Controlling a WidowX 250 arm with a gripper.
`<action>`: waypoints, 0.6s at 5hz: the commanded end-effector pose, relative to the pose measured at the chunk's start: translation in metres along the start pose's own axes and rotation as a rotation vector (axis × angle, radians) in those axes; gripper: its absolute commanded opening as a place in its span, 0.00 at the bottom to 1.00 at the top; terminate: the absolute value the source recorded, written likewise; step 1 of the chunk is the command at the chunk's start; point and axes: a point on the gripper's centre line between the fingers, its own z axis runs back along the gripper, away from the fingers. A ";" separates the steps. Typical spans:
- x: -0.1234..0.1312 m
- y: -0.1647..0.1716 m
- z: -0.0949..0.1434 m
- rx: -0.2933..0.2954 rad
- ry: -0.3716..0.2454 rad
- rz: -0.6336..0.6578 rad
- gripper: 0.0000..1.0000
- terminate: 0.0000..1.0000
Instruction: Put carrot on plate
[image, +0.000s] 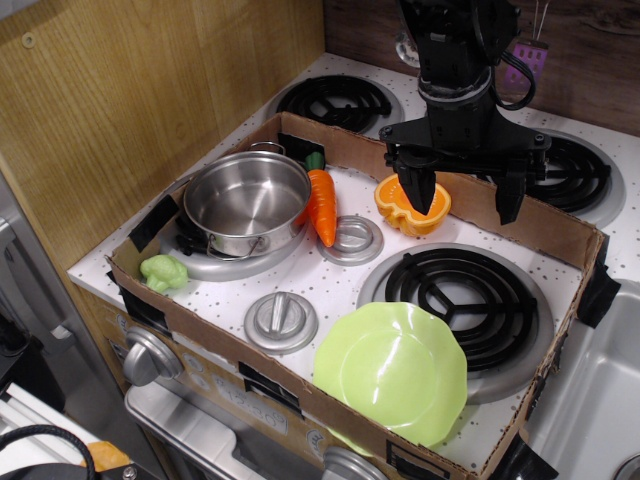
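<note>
The gripper (466, 196) hangs with its fingers spread wide apart and empty, above the orange halved fruit toy (411, 205) at the back of the toy stove. The carrot (322, 205) lies beside the steel pot (246, 201), touching its rim. The plate (398, 367) sits near the front, overlapping the black burner (462, 295). A lumpy green vegetable toy (164, 271) rests front-left.

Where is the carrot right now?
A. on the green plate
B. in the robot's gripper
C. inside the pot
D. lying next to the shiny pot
D: the carrot lies on the stove top right beside the steel pot, away from the plate and the open gripper.
</note>
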 end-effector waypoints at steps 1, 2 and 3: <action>0.000 0.000 0.000 0.000 0.000 0.000 1.00 0.00; 0.001 0.006 0.009 0.072 -0.033 0.107 1.00 0.00; 0.005 0.020 0.018 0.185 -0.080 0.259 1.00 0.00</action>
